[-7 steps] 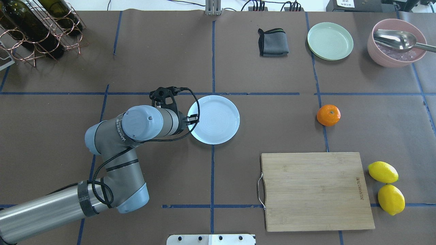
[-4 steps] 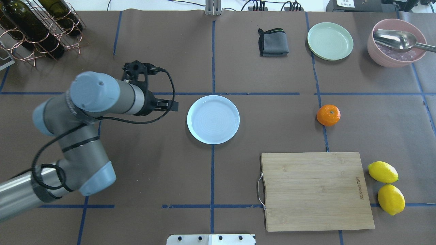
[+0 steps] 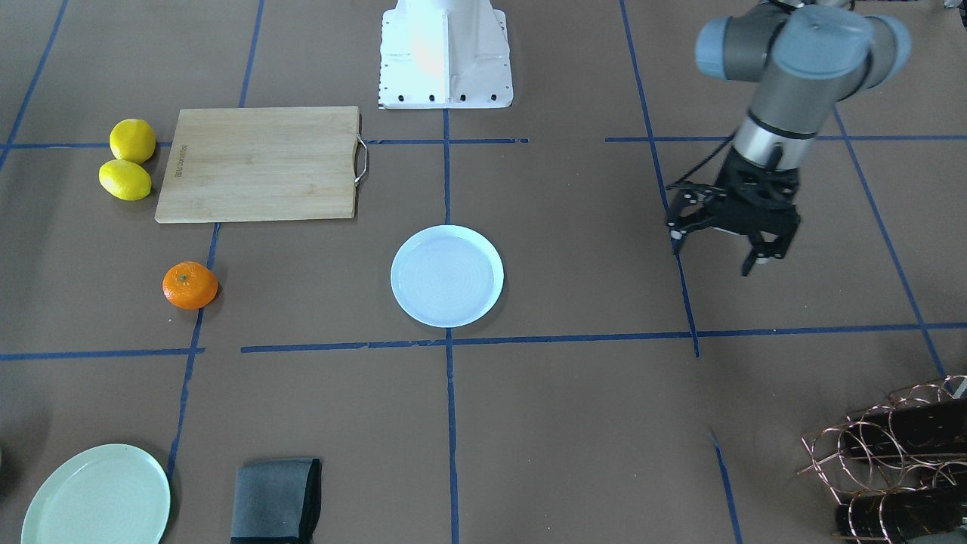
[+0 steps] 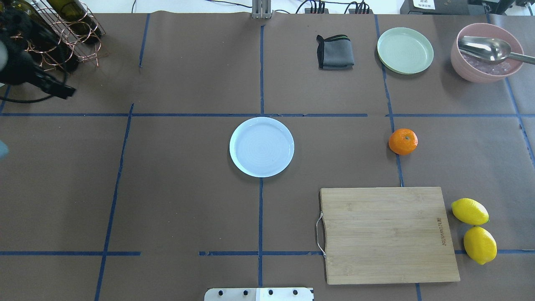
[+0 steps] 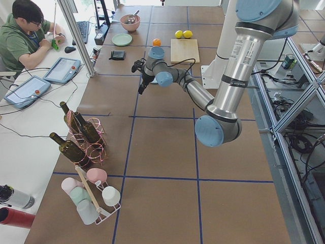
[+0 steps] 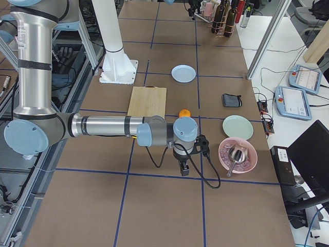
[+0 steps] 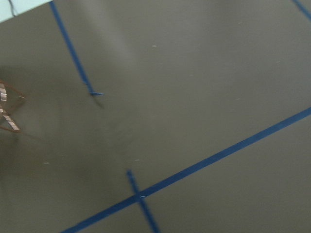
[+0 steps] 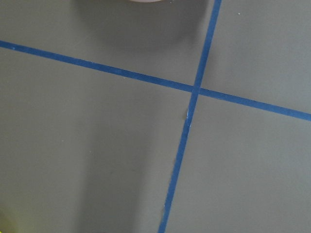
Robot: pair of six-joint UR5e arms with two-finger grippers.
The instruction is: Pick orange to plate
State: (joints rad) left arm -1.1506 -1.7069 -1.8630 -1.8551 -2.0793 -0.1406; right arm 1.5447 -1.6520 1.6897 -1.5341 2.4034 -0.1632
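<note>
Left claw (image 3: pixel 712 253): we are seeing it hanging above the brown surface (image 3: pixel 574 423), pointing down. Its fingers (image 3: pixel 678 223) are standing apart and gripping nothing. The overhead view is catching only part of it, at the frame's edge.

Plate (image 3: pixel 447 276): it is lying flat on the surface, well apart from the left claw, off to the robot's right of it.

Orange (image 3: pixel 190 285): it is sitting on the surface farther out in that same direction. The plate is therefore lying between the left claw and the orange. The orange is touching neither, and is not yet on the plate.

Wine rack (image 3: pixel 884 453): copper wire, holding dark bottles. It is standing near the left claw, on the side away from the robot's base.

Right claw (image 6: pixel 183 169): we are finding it only in the right-end side view, hanging low and pointing down. We cannot tell whether its fingers are apart or together. The orange is showing near it, partly hidden behind its wrist. A pink bowl (image 6: pixel 222 157) holding a metal spoon (image 6: pixel 235 153) is sitting close beside this claw.

On the robot's base side of the orange, a wooden cutting board (image 3: pixel 261 162) is lying flat, with two lemons (image 3: pixel 125 180) just beside its right edge. A green plate (image 3: pixel 96 495) and a folded grey cloth (image 3: pixel 276 499) are lying toward the operators' side.
</note>
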